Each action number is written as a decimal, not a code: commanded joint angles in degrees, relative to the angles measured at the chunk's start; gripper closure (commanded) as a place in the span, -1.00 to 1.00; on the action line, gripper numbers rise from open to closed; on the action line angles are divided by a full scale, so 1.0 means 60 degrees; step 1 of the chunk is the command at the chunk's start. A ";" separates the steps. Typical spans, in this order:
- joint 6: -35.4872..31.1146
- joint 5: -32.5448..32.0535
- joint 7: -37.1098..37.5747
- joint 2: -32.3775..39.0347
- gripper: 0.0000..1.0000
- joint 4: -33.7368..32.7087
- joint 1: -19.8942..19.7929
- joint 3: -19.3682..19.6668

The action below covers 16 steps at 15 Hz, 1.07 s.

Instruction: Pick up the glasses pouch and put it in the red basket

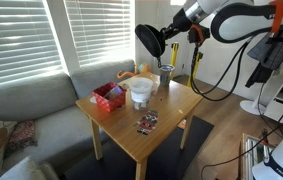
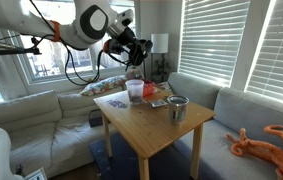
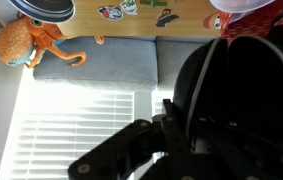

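Because the glasses pouch (image 1: 148, 40) must go into the red basket (image 1: 105, 99), the jaws pinch it tight and hold it high above the surface (image 1: 176, 106).

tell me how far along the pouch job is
Done: the black rounded-oval soft pouch is off the wooden table, held high in the air. In hand: the tool is shut on it. Left: carry it over the low red rectangular basket, which holds no pouch yet, and release.
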State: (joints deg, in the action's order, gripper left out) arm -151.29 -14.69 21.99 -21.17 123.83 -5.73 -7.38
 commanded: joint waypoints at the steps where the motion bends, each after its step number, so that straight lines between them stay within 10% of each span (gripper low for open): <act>1: 0.0033 -0.0102 0.0600 0.0239 0.95 -0.0194 -0.0355 -0.0288; 5: 0.0944 -0.1041 0.3153 0.2350 0.95 -0.2170 -0.1021 -0.1302; 13: 0.2080 -0.2248 0.4085 0.5869 0.95 -0.6130 0.1652 -0.0409; 14: 0.1530 -0.1853 0.3956 0.5024 0.79 -0.4742 0.1640 -0.0143; 16: 0.1736 -0.1817 0.3936 0.5571 0.79 -0.5510 0.2024 0.0040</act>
State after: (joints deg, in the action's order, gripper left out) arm -140.71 -27.00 46.46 12.45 90.77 3.02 -10.98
